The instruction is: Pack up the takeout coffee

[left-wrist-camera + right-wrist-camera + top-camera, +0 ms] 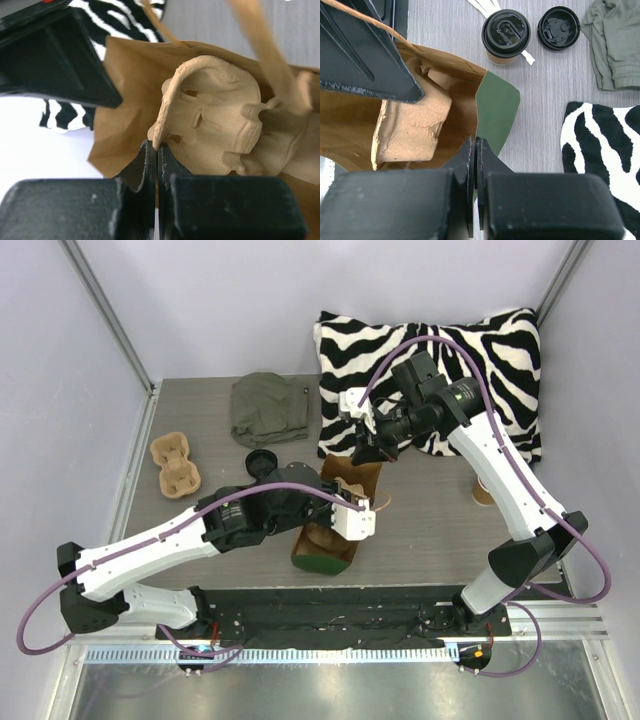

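Top view: left gripper at the tray inside the green bag, right gripper on its far edge, mouth spread open, brown inside showing. Loose black lid on the table left of the bag. Spare tray farther left. Lidless cup well apart to the right.

Left wrist: fingers pressed tight together, pinching the rim of the pulp tray that sits inside the bag. Paper handle crossing in front.

Right wrist: fingers clamped on the bag's edge, green outside, brown inside, pulp tray visible in the bag. Takeout coffee upright on the table outside the bag, lid on, just beside the loose black lid, apart from the bag mouth. White strips lying next to the cup.
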`<state>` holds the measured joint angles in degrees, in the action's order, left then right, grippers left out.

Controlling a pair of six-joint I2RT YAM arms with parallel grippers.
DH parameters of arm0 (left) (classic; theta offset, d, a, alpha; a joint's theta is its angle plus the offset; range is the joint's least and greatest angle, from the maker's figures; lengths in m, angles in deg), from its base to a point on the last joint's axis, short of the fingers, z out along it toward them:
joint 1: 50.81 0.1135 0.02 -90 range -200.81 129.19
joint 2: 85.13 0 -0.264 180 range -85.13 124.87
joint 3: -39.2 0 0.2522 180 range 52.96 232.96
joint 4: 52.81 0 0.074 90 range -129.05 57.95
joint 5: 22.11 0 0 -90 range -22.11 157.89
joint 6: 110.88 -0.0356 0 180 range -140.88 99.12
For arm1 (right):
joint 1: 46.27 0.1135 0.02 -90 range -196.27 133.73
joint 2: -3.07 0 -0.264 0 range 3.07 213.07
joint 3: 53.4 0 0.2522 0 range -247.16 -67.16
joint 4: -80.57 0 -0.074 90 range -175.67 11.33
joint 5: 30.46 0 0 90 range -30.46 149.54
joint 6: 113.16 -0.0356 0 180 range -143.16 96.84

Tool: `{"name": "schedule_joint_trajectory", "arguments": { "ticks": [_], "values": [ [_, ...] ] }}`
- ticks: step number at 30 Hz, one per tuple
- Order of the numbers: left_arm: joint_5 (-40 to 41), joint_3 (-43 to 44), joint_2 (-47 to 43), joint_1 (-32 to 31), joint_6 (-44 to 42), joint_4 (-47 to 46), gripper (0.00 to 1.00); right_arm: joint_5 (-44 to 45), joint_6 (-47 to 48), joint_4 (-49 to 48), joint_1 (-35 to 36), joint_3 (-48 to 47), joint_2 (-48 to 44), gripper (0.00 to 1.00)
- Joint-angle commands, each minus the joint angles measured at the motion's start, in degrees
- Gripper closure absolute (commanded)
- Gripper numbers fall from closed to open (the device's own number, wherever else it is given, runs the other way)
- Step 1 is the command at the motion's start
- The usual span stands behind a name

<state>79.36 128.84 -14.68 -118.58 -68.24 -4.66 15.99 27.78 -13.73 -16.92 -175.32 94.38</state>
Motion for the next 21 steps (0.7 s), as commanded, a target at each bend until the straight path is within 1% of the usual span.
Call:
{"name": "schedule_joint_trajectory", "arguments": {
  "ticks": [1, 7, 11, 21],
  "values": [
    [-1.98, 0.41, 0.47, 0.09, 0.15, -0.55, 1.0, -0.22, 1.45, 0.3, 0.72, -1.97, -1.04, 0.99],
    [-0.74, 1.2, 3.37, 0.09, 4.37, 1.9, 1.0, 1.1, 1.45, -0.05, 1.42, -1.88, -1.57, 0.99],
    [0.75, 5.06, 6.88, 0.09, 6.92, 7.08, 1.0, 1.71, 1.27, -0.14, 1.77, -1.97, -1.66, 0.99],
    [-2.41, 6.03, 8.82, 1.41, 11.84, 11.39, 1.0, 1.27, 1.71, -0.22, 2.21, -1.18, -2.01, 0.99]
  ]
}}
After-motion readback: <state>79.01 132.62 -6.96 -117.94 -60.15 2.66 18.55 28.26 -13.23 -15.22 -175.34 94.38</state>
